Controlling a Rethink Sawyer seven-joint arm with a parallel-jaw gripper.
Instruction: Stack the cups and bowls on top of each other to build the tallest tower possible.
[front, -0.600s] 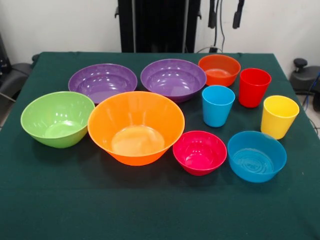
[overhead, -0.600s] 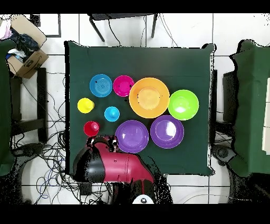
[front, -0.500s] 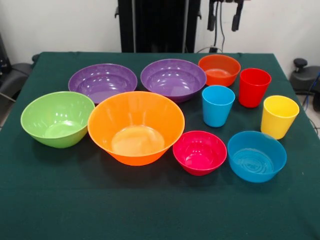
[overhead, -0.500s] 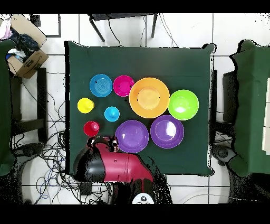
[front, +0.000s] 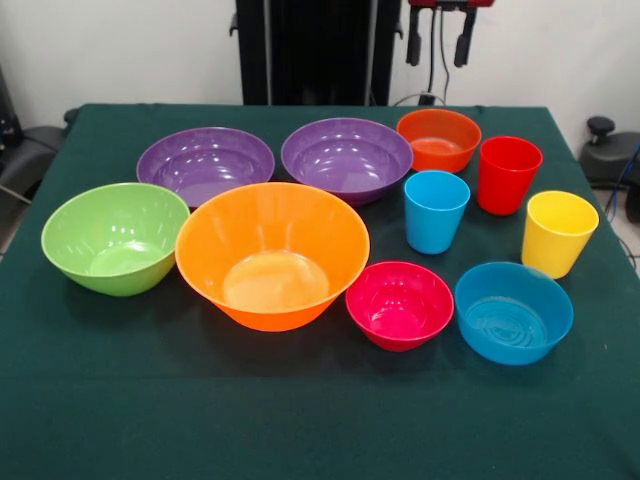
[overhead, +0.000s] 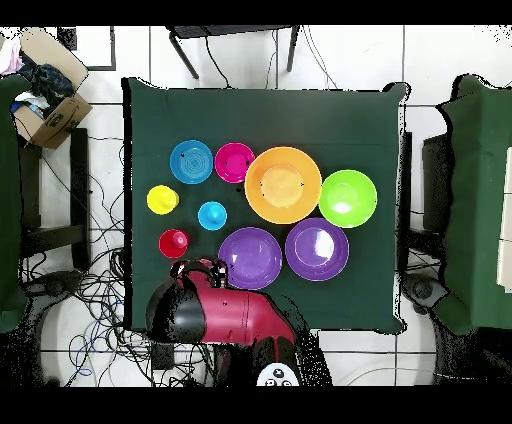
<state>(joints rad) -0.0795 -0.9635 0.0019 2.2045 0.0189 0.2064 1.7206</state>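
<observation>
All bowls and cups stand apart on the green table (front: 320, 420); nothing is stacked. The large orange bowl (front: 272, 255) is central, with two purple bowls (front: 205, 163) (front: 347, 158) behind it and the lime green bowl (front: 115, 237) to its left. The small orange bowl (front: 438, 140), pink-red bowl (front: 399, 305) and small blue bowl (front: 513, 312) are on the right. So are the blue cup (front: 435, 211), red cup (front: 508, 175) and yellow cup (front: 557, 233). My gripper (front: 437, 45) hangs open and empty above and behind the small orange bowl. In the overhead view the gripper (overhead: 198, 268) covers that bowl.
The black pedestal (front: 318, 50) stands behind the table. A cardboard box (overhead: 45, 95) sits off the table's corner in the overhead view. Other green tables (overhead: 480, 200) flank the sides, and cables (overhead: 100, 300) lie on the floor.
The gripper has come down a little at the top of the front view, so its red wrist now shows. The cups and bowls have not moved.
</observation>
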